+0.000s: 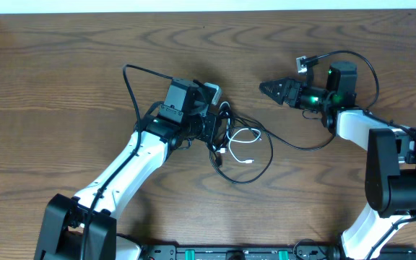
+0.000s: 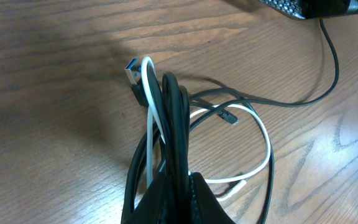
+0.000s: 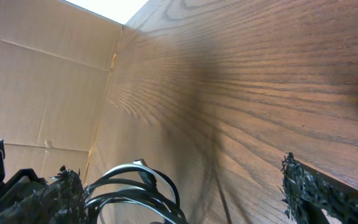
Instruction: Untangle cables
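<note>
The cables [image 1: 245,148] lie bunched at mid-table: black loops tangled with one white cord [image 1: 245,141]. My left gripper [image 1: 215,133] is shut on the left side of the bunch. In the left wrist view its jaws [image 2: 185,199] pinch several black strands [image 2: 174,118], and the white cord [image 2: 263,140] loops alongside. A blue-tipped USB plug [image 2: 133,71] sticks up behind. One black strand [image 1: 298,146] trails right toward the right arm. My right gripper [image 1: 274,90] hovers up and to the right of the tangle, open and holding nothing. Its wrist view shows the cable loops [image 3: 135,186] ahead between wide fingers [image 3: 303,186].
Bare wooden tabletop [image 1: 63,72] surrounds the tangle. A cardboard wall [image 3: 42,93] stands at the table's left end. The right arm's own thick wire [image 1: 360,65] arcs over its wrist, and the left arm's wire [image 1: 132,87] loops behind it.
</note>
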You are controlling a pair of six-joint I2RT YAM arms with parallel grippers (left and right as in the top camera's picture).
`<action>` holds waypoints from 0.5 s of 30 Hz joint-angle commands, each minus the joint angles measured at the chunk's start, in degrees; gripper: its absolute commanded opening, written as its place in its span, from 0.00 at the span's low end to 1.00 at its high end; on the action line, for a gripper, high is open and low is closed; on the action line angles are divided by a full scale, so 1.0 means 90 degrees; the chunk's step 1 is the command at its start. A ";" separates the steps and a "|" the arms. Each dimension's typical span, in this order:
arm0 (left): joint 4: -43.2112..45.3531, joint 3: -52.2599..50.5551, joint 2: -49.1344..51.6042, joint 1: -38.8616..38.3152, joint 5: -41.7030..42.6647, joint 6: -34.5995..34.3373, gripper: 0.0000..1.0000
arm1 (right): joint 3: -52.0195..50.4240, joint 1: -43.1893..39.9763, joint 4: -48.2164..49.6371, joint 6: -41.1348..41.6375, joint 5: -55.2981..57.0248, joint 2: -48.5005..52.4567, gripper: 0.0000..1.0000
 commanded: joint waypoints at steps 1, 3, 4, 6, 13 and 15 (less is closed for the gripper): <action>0.0051 0.0345 -0.0131 -0.0002 -0.0056 -0.0158 0.08 | 0.0029 -0.0010 -0.0002 -0.0104 0.0000 -0.0024 0.99; 0.0053 0.0381 -0.0143 -0.0002 -0.0056 -0.0158 0.08 | 0.0029 -0.0007 -0.0002 -0.0104 0.0000 -0.0024 0.99; 0.0053 0.0384 -0.0148 -0.0002 -0.0056 -0.0158 0.08 | 0.0029 -0.0005 -0.0002 -0.0104 0.0000 -0.0024 0.99; 0.0041 0.0384 -0.0163 -0.0002 -0.0051 -0.0168 0.07 | 0.0029 -0.0005 -0.0002 -0.0104 0.0000 -0.0024 0.99; 0.0024 0.0430 -0.0240 -0.0002 -0.0053 -0.0323 0.08 | 0.0029 -0.0005 -0.0002 -0.0104 0.0000 -0.0024 0.99; 0.0024 0.0481 -0.0335 -0.0002 -0.0053 -0.0323 0.08 | 0.0029 -0.0005 -0.0002 -0.0102 0.0000 -0.0024 0.99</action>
